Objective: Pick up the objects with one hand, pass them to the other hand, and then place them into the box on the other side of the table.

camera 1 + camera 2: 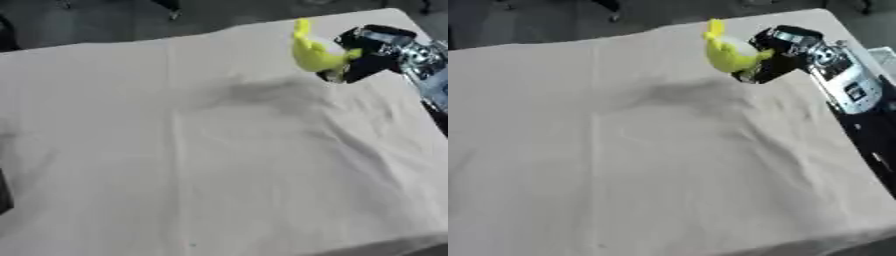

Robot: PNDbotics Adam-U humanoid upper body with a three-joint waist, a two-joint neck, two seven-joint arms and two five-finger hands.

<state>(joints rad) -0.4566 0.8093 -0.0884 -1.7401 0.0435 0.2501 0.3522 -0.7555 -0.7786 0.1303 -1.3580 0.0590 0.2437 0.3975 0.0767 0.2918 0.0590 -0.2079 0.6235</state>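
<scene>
Covering the table, wrinkled beige cloth [175,150]; dark floor [105,20] beyond.

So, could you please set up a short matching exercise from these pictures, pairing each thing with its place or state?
Things:
1. small yellow toy-like object
2. robot's black right hand
3. wrinkled beige tablecloth
4. grey shadow

Places or states:
A. covers the whole table
B. curled round the yellow object, at upper right
C. held up above the cloth
D. lies on the cloth, left of and below the hand

Pairs: 1-C, 2-B, 3-A, 4-D
</scene>
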